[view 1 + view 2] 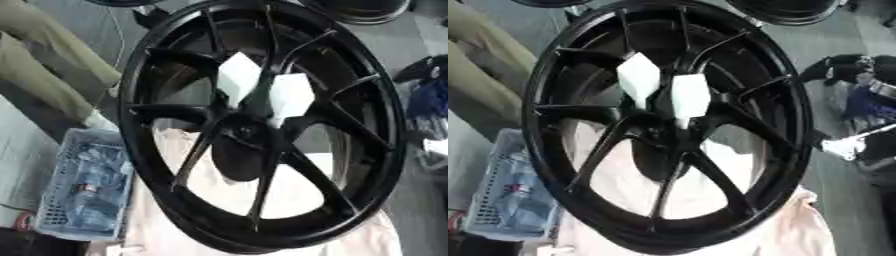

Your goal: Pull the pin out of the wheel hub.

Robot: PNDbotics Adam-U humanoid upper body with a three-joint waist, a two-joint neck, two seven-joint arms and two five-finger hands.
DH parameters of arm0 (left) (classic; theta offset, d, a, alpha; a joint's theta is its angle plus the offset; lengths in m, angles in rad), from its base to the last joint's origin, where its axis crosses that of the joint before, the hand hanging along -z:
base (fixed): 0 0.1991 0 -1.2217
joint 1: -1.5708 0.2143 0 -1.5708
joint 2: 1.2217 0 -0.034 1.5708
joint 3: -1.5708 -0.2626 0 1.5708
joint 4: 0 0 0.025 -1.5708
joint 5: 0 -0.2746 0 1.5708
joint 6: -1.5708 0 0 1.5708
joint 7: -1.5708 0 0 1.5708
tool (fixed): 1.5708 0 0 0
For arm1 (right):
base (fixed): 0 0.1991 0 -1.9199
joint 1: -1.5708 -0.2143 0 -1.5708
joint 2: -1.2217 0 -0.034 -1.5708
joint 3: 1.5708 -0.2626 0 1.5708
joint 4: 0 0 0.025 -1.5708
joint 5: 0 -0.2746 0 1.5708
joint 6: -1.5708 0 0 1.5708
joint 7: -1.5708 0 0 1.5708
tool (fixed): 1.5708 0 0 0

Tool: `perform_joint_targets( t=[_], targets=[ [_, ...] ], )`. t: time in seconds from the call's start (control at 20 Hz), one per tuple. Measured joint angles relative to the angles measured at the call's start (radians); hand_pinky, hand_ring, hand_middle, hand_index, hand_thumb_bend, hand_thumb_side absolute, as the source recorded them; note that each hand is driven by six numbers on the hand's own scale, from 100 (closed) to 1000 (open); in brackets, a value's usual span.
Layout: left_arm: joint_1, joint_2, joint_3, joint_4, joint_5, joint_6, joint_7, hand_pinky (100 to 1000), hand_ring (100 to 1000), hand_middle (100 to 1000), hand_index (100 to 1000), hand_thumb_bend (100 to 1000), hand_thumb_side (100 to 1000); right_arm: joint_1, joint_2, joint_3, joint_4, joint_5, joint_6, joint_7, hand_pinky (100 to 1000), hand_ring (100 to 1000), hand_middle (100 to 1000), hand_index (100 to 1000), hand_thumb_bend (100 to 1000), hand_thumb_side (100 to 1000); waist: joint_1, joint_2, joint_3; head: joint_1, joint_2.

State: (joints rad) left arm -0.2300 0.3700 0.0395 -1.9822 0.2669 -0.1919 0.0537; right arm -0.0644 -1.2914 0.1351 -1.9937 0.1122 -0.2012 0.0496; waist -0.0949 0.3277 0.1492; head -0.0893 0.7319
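Looking down, I see the black wheel [262, 125] standing on pale cloth [219, 200], two white tabs [262, 87] near its hub. Only my right hand shows, and I can't tell either hand's state. I can't make out a pin; I judge pulling hasn't begun.

Grey floor [52, 145] all around. Pale cloth [219, 200] spread below. Light blue mesh basket [83, 185] of clear wrapped items at lower left. Dark clutter, blue fabric [864, 107] at right edge. Another black rim [798, 10] at top. Right hand visible for reference.
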Motion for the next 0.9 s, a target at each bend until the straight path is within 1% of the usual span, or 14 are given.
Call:
perform_joint_targets(
  t=[0.05,0.1,0.25,0.5,0.65,0.9],
  targets=[
    [0.0,0.0,-0.001,0.0,0.001,0.001,-0.001,903,768,717,789,100,693,-0.007,-0.001,0.006,0.0,-0.005,0.007,-0.002,727,854,802,883,356,275,-0.001,0.0,0.001,-0.002,0.0],
    [0.0,0.0,-0.003,0.0,0.002,0.001,-0.002,903,768,717,789,100,693,-0.014,-0.002,0.011,0.0,-0.012,0.013,-0.004,726,854,802,884,356,272,-0.002,0.0,0.001,-0.003,0.0],
    [-0.001,0.0,-0.005,0.0,0.004,0.003,-0.004,903,768,717,789,100,693,-0.04,-0.009,0.02,0.0,-0.044,0.03,-0.008,719,853,802,885,340,265,-0.006,-0.001,0.004,-0.009,0.001],
    [-0.001,0.0,-0.005,0.0,0.005,0.005,-0.006,903,768,718,789,100,693,-0.101,-0.025,0.022,0.0,-0.109,0.042,0.0,710,851,801,885,324,272,-0.013,-0.002,0.007,-0.017,0.001],
    [-0.001,0.0,-0.005,0.0,0.005,0.007,-0.007,903,769,718,789,100,693,-0.14,-0.034,0.032,0.0,-0.152,0.05,0.016,712,853,809,887,331,282,-0.019,-0.005,0.014,-0.025,0.002],
    [-0.002,0.001,-0.005,0.0,0.007,0.008,-0.008,903,769,718,789,100,692,-0.212,-0.048,0.042,0.0,-0.207,0.062,0.066,713,853,810,889,334,285,-0.026,-0.012,0.019,-0.038,0.005]
  ],
)
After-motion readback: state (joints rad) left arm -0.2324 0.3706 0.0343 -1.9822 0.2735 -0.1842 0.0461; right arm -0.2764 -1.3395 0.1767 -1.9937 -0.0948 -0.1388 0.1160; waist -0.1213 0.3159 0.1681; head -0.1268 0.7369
